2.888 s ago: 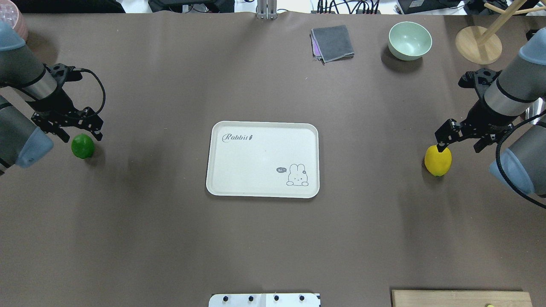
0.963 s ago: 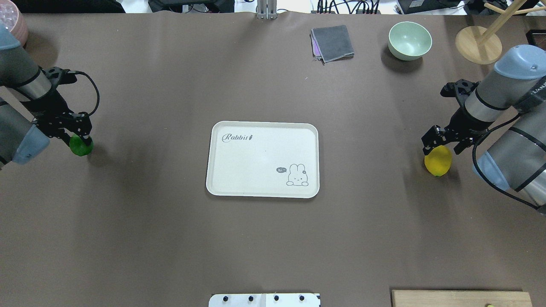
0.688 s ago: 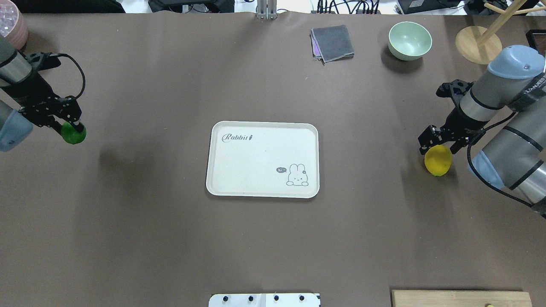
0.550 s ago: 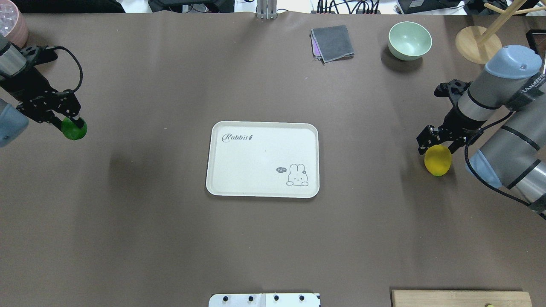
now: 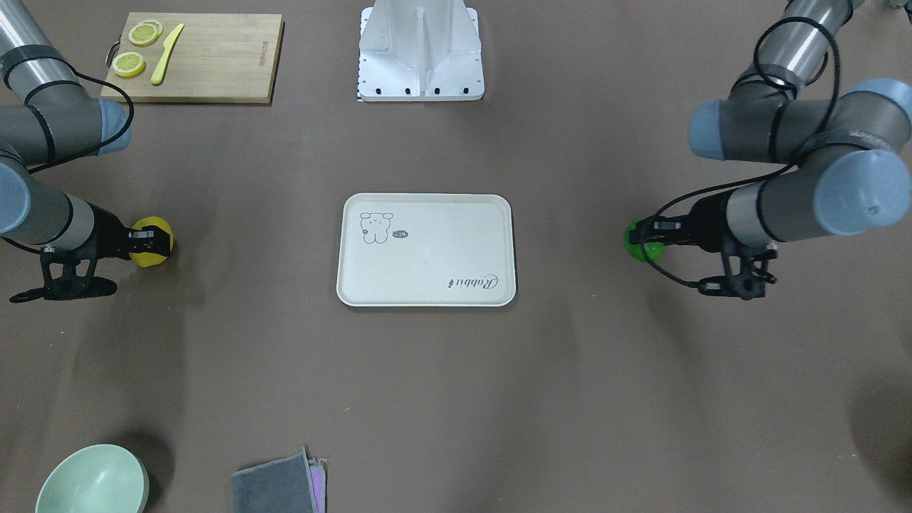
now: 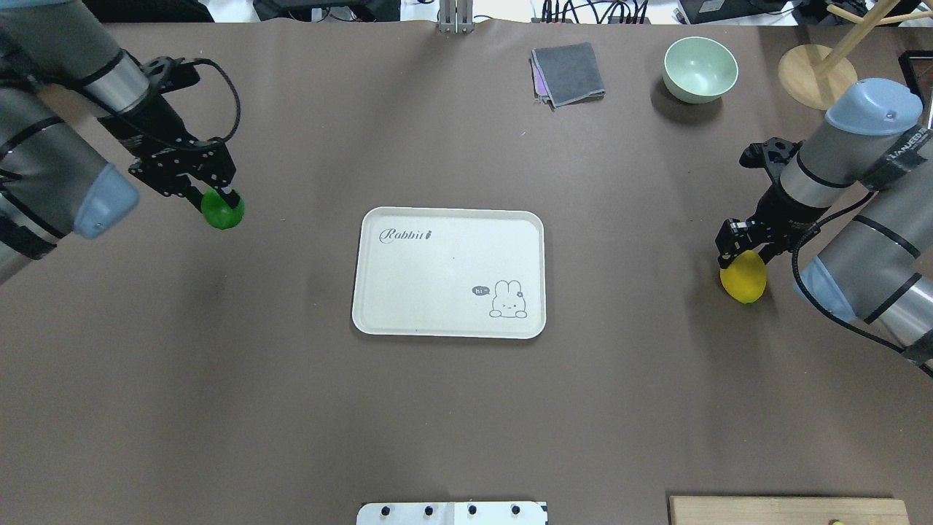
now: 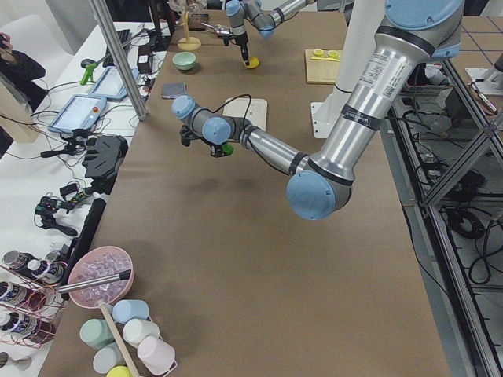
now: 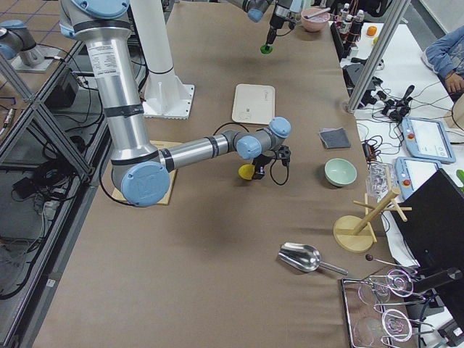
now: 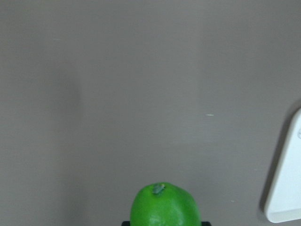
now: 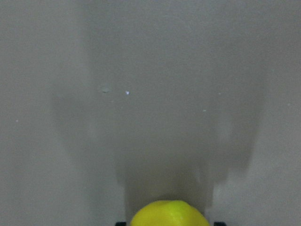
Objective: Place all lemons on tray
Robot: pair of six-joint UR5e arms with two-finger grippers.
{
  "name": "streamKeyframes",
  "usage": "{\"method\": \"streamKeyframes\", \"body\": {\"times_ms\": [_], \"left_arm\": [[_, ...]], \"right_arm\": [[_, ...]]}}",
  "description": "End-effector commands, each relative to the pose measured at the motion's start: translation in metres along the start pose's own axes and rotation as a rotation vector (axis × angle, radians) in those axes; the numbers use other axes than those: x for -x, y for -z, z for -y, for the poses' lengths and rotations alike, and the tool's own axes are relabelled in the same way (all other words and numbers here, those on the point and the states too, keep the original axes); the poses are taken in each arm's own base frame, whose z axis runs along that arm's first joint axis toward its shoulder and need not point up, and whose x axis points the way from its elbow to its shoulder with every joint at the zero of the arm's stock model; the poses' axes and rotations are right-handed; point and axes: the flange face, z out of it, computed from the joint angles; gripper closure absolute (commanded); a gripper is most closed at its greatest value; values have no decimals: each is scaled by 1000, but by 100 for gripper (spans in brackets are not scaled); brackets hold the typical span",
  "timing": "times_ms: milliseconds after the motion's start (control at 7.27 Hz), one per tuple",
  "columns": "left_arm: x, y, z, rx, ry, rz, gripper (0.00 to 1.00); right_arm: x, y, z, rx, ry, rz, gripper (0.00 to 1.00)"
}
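The cream tray [image 6: 448, 212] lies flat at the table's middle and also shows in the front view [image 5: 427, 197]. My left gripper [image 6: 217, 203] is shut on the green lemon [image 6: 225, 214] and holds it above the table, left of the tray. The lemon fills the bottom of the left wrist view [image 9: 164, 207], with the tray's corner at the right edge. My right gripper [image 6: 739, 252] is shut on the yellow lemon [image 6: 745, 281], low over the table, far right of the tray. That lemon shows at the bottom of the right wrist view [image 10: 169, 214].
A green bowl [image 6: 700, 68], a folded grey cloth [image 6: 568, 73] and a wooden stand [image 6: 816, 76] sit at the far right. A wooden cutting board [image 5: 206, 50] with lemon slices lies near the robot's base [image 5: 420, 50].
My left gripper closed on the green lemon, lifted it and carried it right toward the tray. My right gripper came down and closed on the yellow lemon, which shifted slightly.
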Motion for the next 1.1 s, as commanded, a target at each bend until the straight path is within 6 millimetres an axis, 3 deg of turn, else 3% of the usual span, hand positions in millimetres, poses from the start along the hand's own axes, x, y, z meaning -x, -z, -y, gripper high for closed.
{"method": "streamKeyframes", "body": {"times_ms": [0,138,412,688,825,962], "left_arm": [[-115,-57,-9,-31,1,44,100],[-152,-81,-7,-49,34,31,100],[-170,-123,-13,-62,11,28,100],[-189,-144,-26,-73,15,42,100],[-190,-145,-27,-77,9,37,89],[-192,-143,-29,-80,5,35,18]], "right_arm": [[21,24,5,-21,27,51,68],[48,39,13,-54,77,90,68],[99,62,35,-105,157,134,67],[153,67,72,-127,219,169,66],[179,64,90,-124,232,175,66],[202,62,102,-122,250,180,66]]}}
